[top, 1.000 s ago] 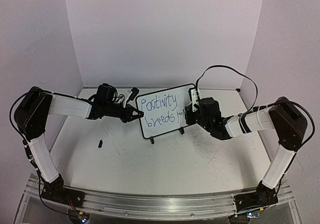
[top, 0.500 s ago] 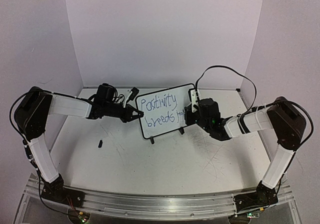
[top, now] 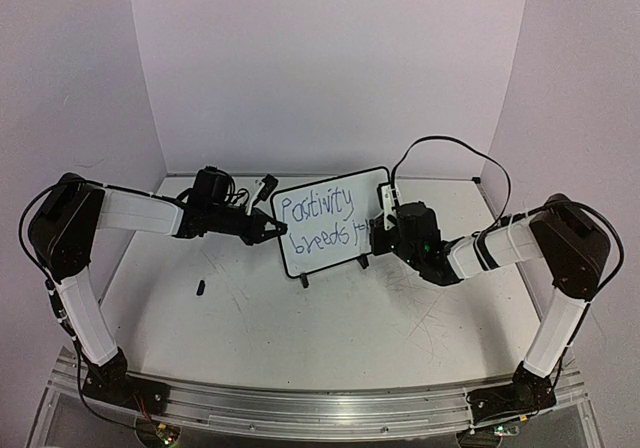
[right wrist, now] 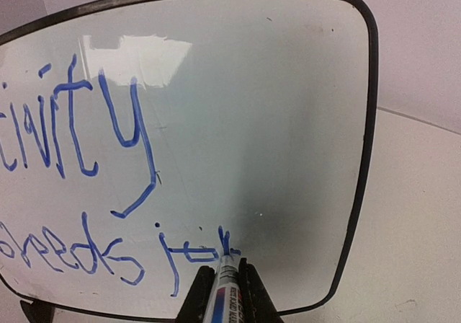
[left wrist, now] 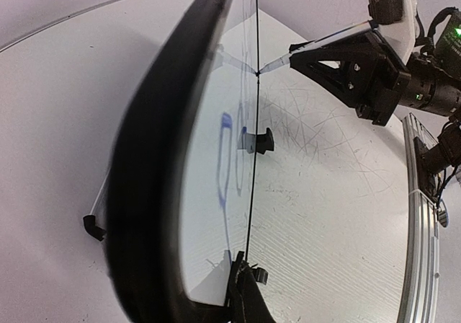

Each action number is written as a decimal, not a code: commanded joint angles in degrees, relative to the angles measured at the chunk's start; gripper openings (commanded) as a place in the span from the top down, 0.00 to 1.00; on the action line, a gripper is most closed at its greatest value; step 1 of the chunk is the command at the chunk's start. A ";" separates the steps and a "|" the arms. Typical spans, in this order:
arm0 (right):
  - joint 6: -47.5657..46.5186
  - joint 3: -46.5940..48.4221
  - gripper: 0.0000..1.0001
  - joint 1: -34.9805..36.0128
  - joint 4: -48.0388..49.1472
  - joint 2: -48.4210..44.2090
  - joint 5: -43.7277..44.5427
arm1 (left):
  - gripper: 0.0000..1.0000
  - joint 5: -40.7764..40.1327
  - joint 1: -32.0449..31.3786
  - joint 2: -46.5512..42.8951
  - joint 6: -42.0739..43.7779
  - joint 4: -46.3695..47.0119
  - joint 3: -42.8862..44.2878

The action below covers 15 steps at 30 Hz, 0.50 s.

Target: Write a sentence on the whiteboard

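Blue marker (right wrist: 227,269) tip sits on the unfinished "y" of the sentence (top: 318,218); right gripper (right wrist: 224,294) pinches the marker. Left gripper (top: 268,230) clamps the left frame of the whiteboard (top: 345,253), upright on the table (top: 250,318). Judgement: draw the tail lightly, without tipping the board.

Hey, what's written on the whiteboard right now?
Blue sentence on the whiteboard: "Positivity" above "breeds jo" plus a partial stroke. The marker in the right tool covers that stroke's lower end.
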 commanded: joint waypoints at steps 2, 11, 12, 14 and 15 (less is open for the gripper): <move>0.84 -0.96 1.00 -0.25 0.16 1.94 0.65 | 1.00 -15.73 1.74 2.04 7.35 -5.15 -0.26; -0.49 0.87 1.00 -1.14 1.30 2.51 2.55 | 1.00 -15.41 1.75 2.15 7.41 -5.21 -0.28; -0.72 1.20 1.00 -1.21 1.31 2.46 2.69 | 1.00 -15.40 1.74 2.18 7.41 -5.25 -0.24; -1.13 1.60 1.00 -1.36 1.31 2.20 2.82 | 1.00 -15.42 1.74 2.24 7.50 -5.30 -0.24; -1.36 1.76 1.00 -1.45 1.31 2.13 2.93 | 1.00 -15.36 1.75 2.26 7.56 -5.34 -0.22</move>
